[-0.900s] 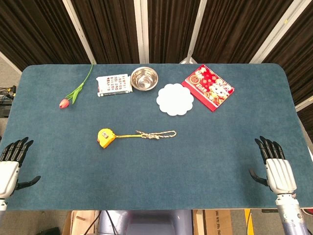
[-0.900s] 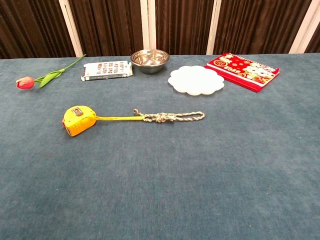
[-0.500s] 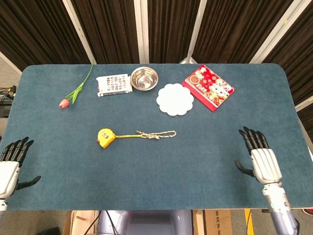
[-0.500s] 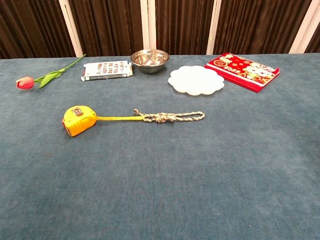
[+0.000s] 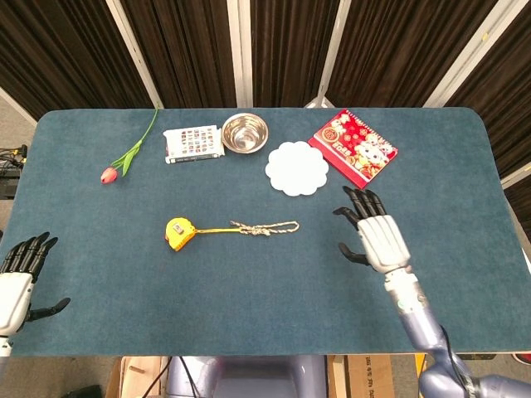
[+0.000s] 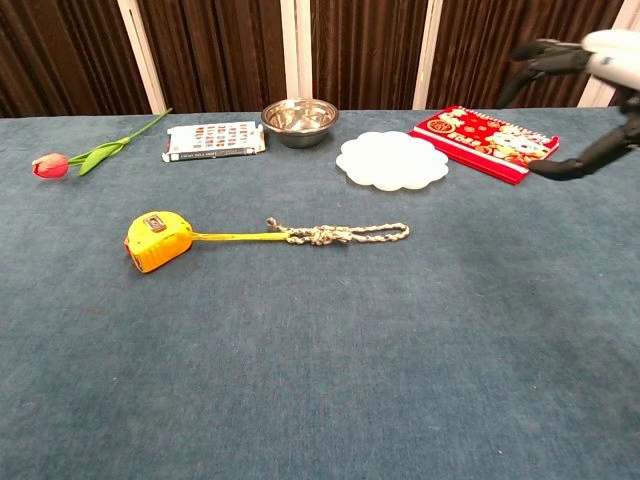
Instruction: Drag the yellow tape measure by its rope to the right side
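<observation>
Right hand (image 5: 380,237) empty, fingers spread, above worktop (image 5: 249,290). Rope (image 5: 265,227) end near, to its left, untouched; yellow tape measure (image 5: 178,231) farther left.

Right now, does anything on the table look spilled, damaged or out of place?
Nothing stands out. The yellow tape measure lies flat with its rope stretched toward the right hand, which hangs open, touching nothing. The bowl is upright; the tulip lies on its side, intact.

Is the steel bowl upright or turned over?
Upright: the steel bowl shows its open, empty inside to both cameras.
</observation>
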